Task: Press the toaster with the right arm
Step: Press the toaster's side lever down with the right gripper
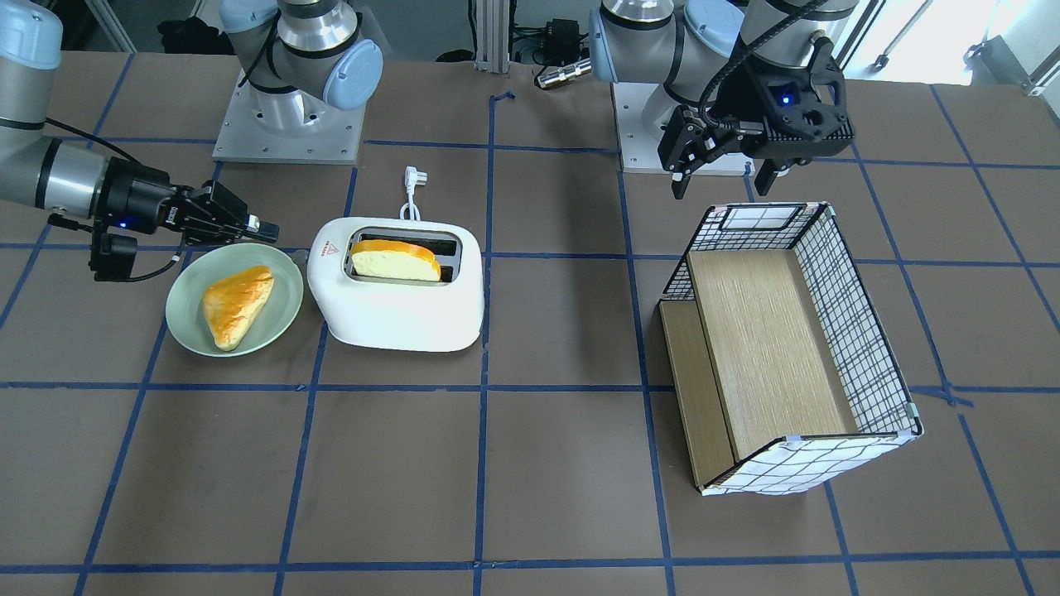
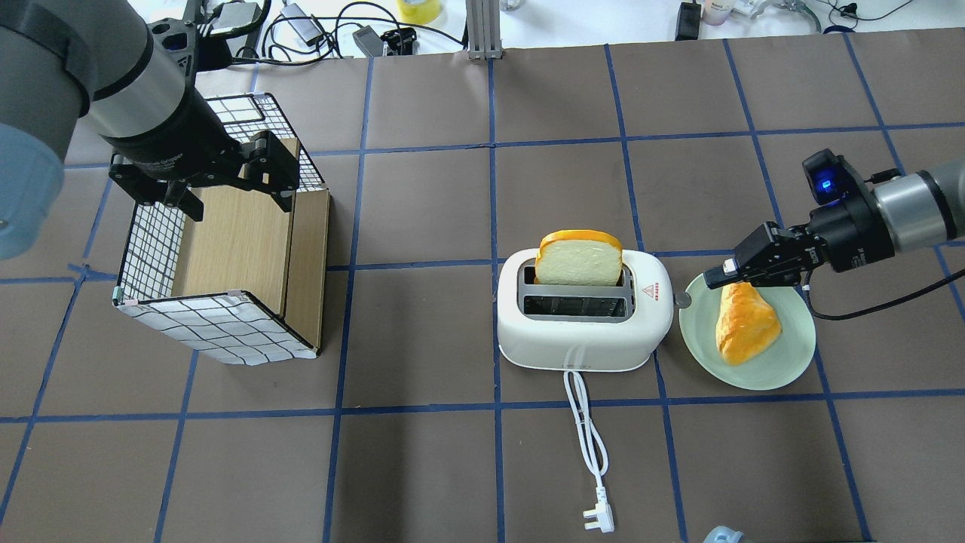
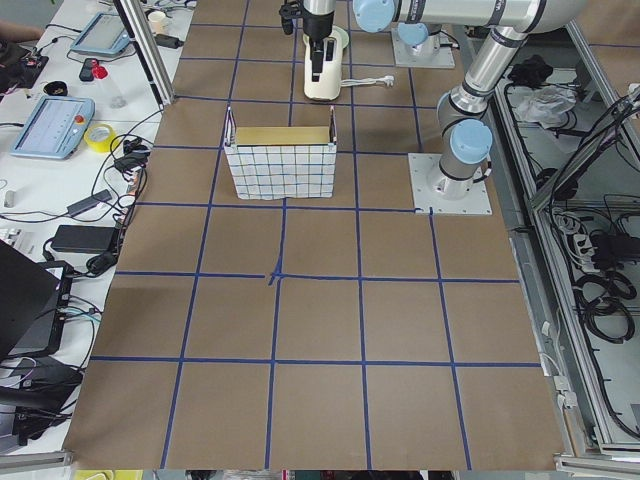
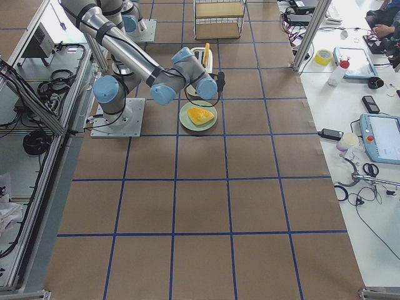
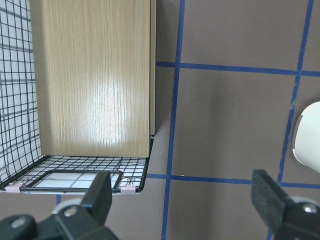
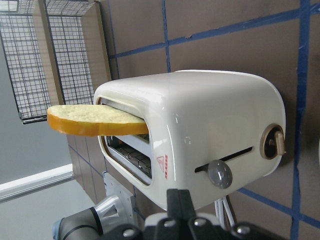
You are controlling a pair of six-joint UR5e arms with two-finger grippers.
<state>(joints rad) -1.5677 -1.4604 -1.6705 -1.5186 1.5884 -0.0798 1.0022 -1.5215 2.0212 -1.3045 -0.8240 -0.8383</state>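
Observation:
The white toaster (image 1: pixel 397 306) stands mid-table with a bread slice (image 1: pixel 396 260) sticking up from one slot; it also shows in the overhead view (image 2: pixel 584 332). My right gripper (image 1: pixel 267 231) is shut and empty, slanting down over the plate's far rim, its tips just short of the toaster's lever end. In the overhead view the right gripper (image 2: pixel 710 280) sits just above and beside the grey lever knob (image 2: pixel 682 299). The right wrist view shows the toaster (image 6: pixel 210 115) end-on, with the knob (image 6: pixel 220 173) just ahead of the closed fingertips (image 6: pixel 178 200). My left gripper (image 1: pixel 720 178) is open above the box's back edge.
A green plate (image 1: pixel 186 319) with a wedge of bread (image 1: pixel 236 302) lies against the toaster's lever side, under my right wrist. A grid-patterned box (image 1: pixel 853 331) with a wooden floor lies on its side to the other side. The toaster's white cord (image 2: pixel 588 430) trails toward the robot.

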